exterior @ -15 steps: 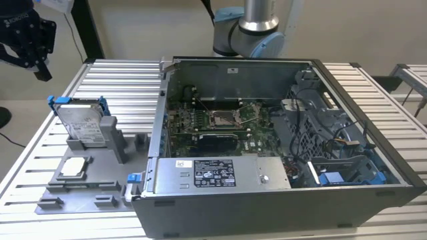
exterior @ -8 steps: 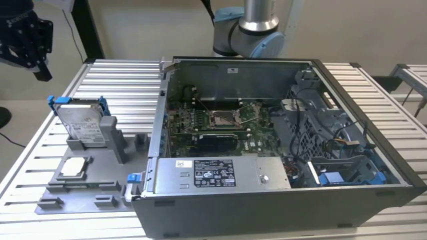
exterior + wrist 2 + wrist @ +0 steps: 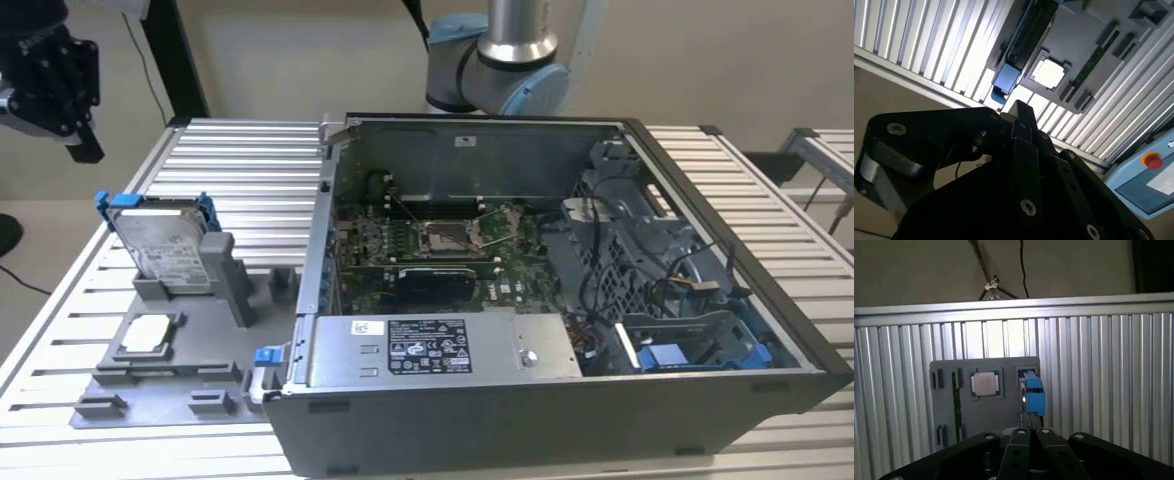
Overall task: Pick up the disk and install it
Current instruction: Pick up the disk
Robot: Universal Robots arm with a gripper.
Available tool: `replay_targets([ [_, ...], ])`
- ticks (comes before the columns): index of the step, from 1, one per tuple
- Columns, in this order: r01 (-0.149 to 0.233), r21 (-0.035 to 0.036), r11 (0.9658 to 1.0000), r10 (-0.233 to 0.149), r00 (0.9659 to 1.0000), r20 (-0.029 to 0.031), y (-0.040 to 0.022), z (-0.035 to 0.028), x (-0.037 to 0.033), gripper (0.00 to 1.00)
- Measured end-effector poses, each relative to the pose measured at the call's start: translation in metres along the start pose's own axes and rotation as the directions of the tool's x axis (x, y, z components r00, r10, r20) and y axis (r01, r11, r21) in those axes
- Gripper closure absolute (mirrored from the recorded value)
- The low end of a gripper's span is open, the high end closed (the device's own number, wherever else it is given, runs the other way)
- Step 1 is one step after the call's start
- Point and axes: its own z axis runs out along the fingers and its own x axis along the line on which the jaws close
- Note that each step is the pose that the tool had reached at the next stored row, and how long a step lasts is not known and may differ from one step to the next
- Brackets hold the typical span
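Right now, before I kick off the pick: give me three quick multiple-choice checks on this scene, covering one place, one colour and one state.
1. Where is the disk?
A) inside the computer case
B) standing in the grey fixture, on the exterior view's left of the case
C) on the floor

2. The disk's carrier is:
A) red
B) green
C) blue

3. The gripper is:
A) clamped on the disk
B) up off the table, apart from the disk
C) inside the case

Answers:
1 B: the disk stands on edge in the fixture beside the case.
2 C: blue tabs frame the silver drive.
3 B: it hangs above the table's corner, with a gap to the disk.
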Motion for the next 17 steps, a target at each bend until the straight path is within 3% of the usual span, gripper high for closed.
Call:
replay_targets([
  [3,0.054,-0.0008,0.9985,-0.054,0.9985,-0.001,0.0,0.0002,0.0,1.0],
  [8,0.126,-0.0019,0.992,-0.126,0.992,-0.0022,0.0,0.0005,0.0,1.0],
  [12,0.127,-0.0021,0.9919,-0.127,0.9919,-0.0023,0.0,0.0005,0.0,1.0],
  [17,0.084,-0.0014,0.9964,-0.084,0.9964,-0.0016,-0.0001,0.0012,0.0001,1.0],
])
